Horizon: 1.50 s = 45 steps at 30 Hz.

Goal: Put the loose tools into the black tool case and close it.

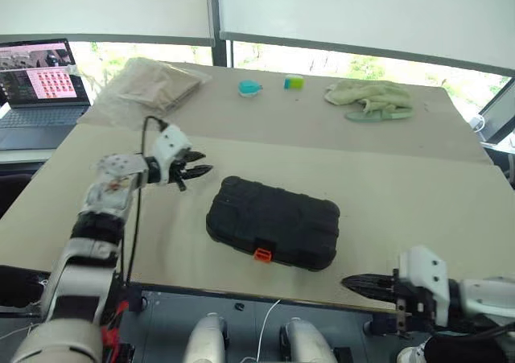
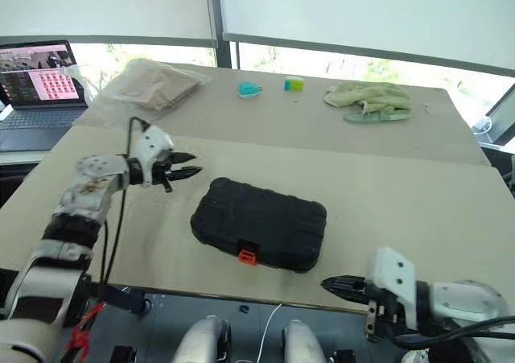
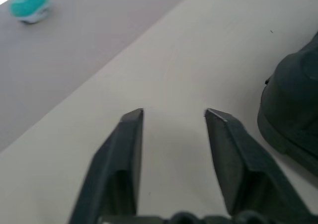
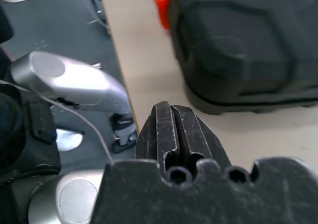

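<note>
The black tool case [image 1: 273,222] lies shut and flat on the table near the front edge, its orange latch [image 1: 262,254] facing me. No loose tools are in sight. My left gripper [image 1: 197,170] hovers just left of the case's far left corner, pointing toward it, open with nothing between its fingers [image 3: 130,129]. The case's rounded corner [image 3: 293,105] sits beside it in the left wrist view. My right gripper [image 1: 348,282] is shut and empty at the table's front edge, right of the case and pointing left along it. The right wrist view has the case [image 4: 238,50] and latch [image 4: 159,8] just ahead.
A laptop [image 1: 40,89] stands at the far left. A clear bag of beige material [image 1: 157,83], a small teal object [image 1: 249,88], a green-and-blue block [image 1: 294,81] and a green cloth [image 1: 370,99] lie along the back of the table [image 1: 418,210].
</note>
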Each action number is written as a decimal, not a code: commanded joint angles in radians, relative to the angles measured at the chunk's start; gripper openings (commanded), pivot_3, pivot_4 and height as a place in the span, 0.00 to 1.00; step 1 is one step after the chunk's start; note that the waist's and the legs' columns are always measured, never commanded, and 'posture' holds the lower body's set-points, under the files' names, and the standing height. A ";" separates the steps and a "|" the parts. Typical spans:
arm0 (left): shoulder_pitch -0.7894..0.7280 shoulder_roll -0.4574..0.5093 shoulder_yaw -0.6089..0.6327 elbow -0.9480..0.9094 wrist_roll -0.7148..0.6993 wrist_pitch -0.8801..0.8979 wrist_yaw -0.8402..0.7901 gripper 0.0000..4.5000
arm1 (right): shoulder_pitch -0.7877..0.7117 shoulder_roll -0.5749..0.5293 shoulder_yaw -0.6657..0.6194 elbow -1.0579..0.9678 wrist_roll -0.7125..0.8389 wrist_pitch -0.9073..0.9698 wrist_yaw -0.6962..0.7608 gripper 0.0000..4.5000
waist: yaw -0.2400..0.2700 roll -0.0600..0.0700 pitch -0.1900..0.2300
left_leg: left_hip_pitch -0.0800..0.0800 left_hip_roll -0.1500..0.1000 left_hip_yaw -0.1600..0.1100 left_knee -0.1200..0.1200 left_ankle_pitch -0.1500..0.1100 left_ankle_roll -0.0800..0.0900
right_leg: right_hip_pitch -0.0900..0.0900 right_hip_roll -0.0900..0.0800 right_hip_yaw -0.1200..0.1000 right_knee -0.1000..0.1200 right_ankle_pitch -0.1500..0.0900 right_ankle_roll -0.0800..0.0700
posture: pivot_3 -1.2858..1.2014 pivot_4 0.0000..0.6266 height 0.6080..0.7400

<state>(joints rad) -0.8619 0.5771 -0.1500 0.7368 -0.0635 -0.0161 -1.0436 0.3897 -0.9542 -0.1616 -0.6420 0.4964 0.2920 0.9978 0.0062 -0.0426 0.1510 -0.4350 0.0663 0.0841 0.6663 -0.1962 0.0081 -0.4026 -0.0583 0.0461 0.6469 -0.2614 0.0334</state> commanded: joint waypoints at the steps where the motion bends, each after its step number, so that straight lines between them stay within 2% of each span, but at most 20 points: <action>1: -0.099 -0.045 -0.035 0.157 0.061 -0.153 -0.042 0.07 | -0.084 0.017 0.088 0.011 -0.047 0.020 -0.012 0.00 | 0.000 0.000 0.000 | -0.002 0.000 0.000 0.000 0.000 0.000 | -0.002 0.001 0.000 0.000 0.000 0.000 | 0.52 0.24 1.00; 2: -0.124 -0.067 -0.048 0.192 0.073 -0.177 -0.057 0.02 | -0.117 0.024 0.121 0.025 -0.072 0.020 -0.018 0.00 | 0.001 0.000 0.000 | -0.004 0.000 -0.001 0.000 0.000 0.000 | -0.003 0.001 0.000 0.000 0.000 0.000 | 0.52 0.24 1.00; 7: -0.167 -0.105 -0.092 0.254 0.131 -0.254 -0.126 0.02 | -0.260 0.080 0.198 0.103 -0.160 0.106 -0.119 0.00 | 0.004 0.000 0.000 | -0.005 -0.001 -0.001 0.001 0.000 0.000 | -0.004 0.000 -0.001 0.000 0.000 0.001 | 0.52 0.24 1.00; 10: -0.124 -0.073 -0.110 0.197 0.108 -0.293 -0.304 0.02 | -0.340 0.128 0.134 0.167 -0.120 0.164 -0.171 0.00 | -0.003 0.000 0.000 | -0.005 0.000 -0.001 0.001 0.000 0.000 | -0.004 0.001 -0.001 0.001 0.000 0.001 | 0.52 0.24 1.00; 13: -0.072 -0.046 -0.108 0.088 0.062 -0.240 -0.427 0.02 | -0.393 0.133 0.081 0.230 -0.127 0.164 -0.193 0.00 | -0.004 0.000 0.000 | -0.005 -0.001 -0.001 0.001 0.000 0.000 | -0.004 0.000 -0.001 0.001 0.000 0.001 | 0.52 0.24 1.00; 16: -0.029 -0.030 -0.092 -0.012 0.039 -0.199 -0.445 0.02 | -0.411 0.126 0.055 0.277 -0.139 0.155 -0.190 0.00 | 0.004 0.000 0.000 | -0.005 -0.001 -0.001 0.001 0.000 0.000 | -0.004 0.000 -0.001 0.001 0.000 0.001 | 0.52 0.24 1.00; 19: -0.045 -0.027 -0.062 -0.020 0.039 -0.179 -0.399 0.02 | -0.389 0.108 0.047 0.272 -0.142 0.142 -0.160 0.00 | 0.009 0.000 0.000 | -0.006 0.000 -0.002 0.001 0.000 0.000 | -0.004 0.000 -0.002 0.001 0.000 0.001 | 0.52 0.24 1.00; 23: -0.148 -0.033 -0.010 -0.043 -0.035 0.026 -0.431 0.02 | -0.326 0.074 0.014 0.214 -0.109 0.148 -0.105 0.00 | 0.010 0.000 0.000 | -0.006 -0.001 -0.002 0.002 0.000 0.000 | -0.004 0.000 -0.002 0.001 0.000 0.002 | 0.52 0.24 1.00; 25: -0.180 -0.034 -0.023 -0.160 -0.102 0.179 -0.523 0.02 | -0.290 0.062 -0.007 0.171 -0.079 0.169 -0.082 0.00 | 0.008 0.000 0.000 | -0.007 -0.001 -0.002 0.002 0.000 0.000 | -0.004 0.000 -0.002 0.001 0.000 0.002 | 0.52 0.24 1.00; 27: -0.167 -0.037 -0.081 -0.301 -0.144 0.252 -0.567 0.02 | -0.261 0.054 -0.007 0.135 -0.073 0.174 -0.069 0.00 | 0.006 0.001 0.000 | -0.008 -0.001 -0.003 0.002 0.000 0.000 | -0.004 0.000 -0.002 0.001 0.000 0.002 | 0.52 0.24 1.00; 31: -0.091 -0.091 -0.194 -0.404 -0.068 0.169 -0.555 0.02 | -0.263 0.070 0.044 0.096 -0.079 0.200 -0.093 0.00 | 0.000 0.005 -0.002 | -0.005 -0.001 -0.003 0.002 -0.001 0.001 | -0.002 0.000 -0.001 0.001 -0.001 0.003 | 0.52 0.24 1.00; 36: -0.079 -0.166 -0.332 -0.239 0.123 -0.084 -0.439 0.02 | -0.308 0.107 0.168 0.081 -0.138 0.217 -0.140 0.00 | 0.000 0.004 -0.003 | -0.004 -0.001 -0.003 0.003 0.000 0.001 | -0.002 0.001 0.000 0.002 0.000 0.002 | 0.52 0.24 1.00; 41: -0.100 -0.201 -0.346 -0.125 0.156 -0.178 -0.395 0.02 | -0.339 0.136 0.252 0.111 -0.194 0.215 -0.169 0.00 | 0.004 0.006 -0.004 | -0.004 -0.001 -0.003 0.004 0.000 0.001 | 0.000 0.000 0.000 0.001 0.000 0.002 | 0.52 0.24 1.00; 45: -0.104 -0.215 -0.343 -0.096 0.146 -0.196 -0.400 0.02 | -0.396 0.201 0.318 0.185 -0.261 0.194 -0.217 0.00 | 0.001 0.006 -0.007 | -0.003 -0.001 -0.004 0.005 0.000 0.001 | 0.000 0.001 0.000 0.002 0.000 0.002 | 0.52 0.24 1.00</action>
<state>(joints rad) -0.9842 0.3570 -0.4559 0.5952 0.0264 -0.2173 -1.4348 0.0112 -0.7593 0.1537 -0.4696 0.2597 0.5090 0.8018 0.0075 -0.0370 0.1441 -0.4383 0.0656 0.0805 0.6718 -0.1966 0.0092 -0.4026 -0.0572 0.0459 0.6488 -0.2616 0.0354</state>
